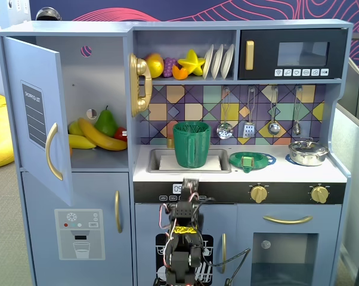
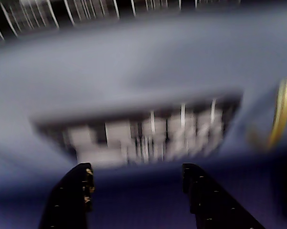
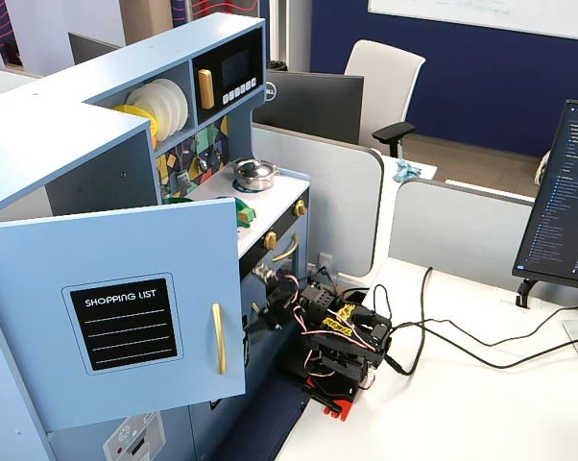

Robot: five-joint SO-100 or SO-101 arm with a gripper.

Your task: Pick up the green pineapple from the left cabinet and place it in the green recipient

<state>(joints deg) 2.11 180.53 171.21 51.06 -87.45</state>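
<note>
The green pineapple cannot be made out with certainty: the open left cabinet (image 1: 102, 89) holds a heap of fruit — a banana (image 1: 102, 138), a darker green pear (image 1: 106, 123), a yellow-green lump at the far left of the heap in that fixed view — and the pineapple may be buried among them. The cabinet door (image 1: 36, 113) stands swung wide, its gold handle facing outward. The green recipient (image 1: 191, 144) stands upright in the sink (image 1: 161, 159), just right of the cabinet.

The gripper (image 2: 136, 183) hangs low in front of the kitchen's lower panels, well below the fruit shelf; its jaws are spread, holding nothing, and the wrist view is smeared with blur.

The risks, as I judge them: the open door could be clipped on the climb, and reaching into the heap could catch the pear or banana instead, or roll fruit off the shelf.
</note>
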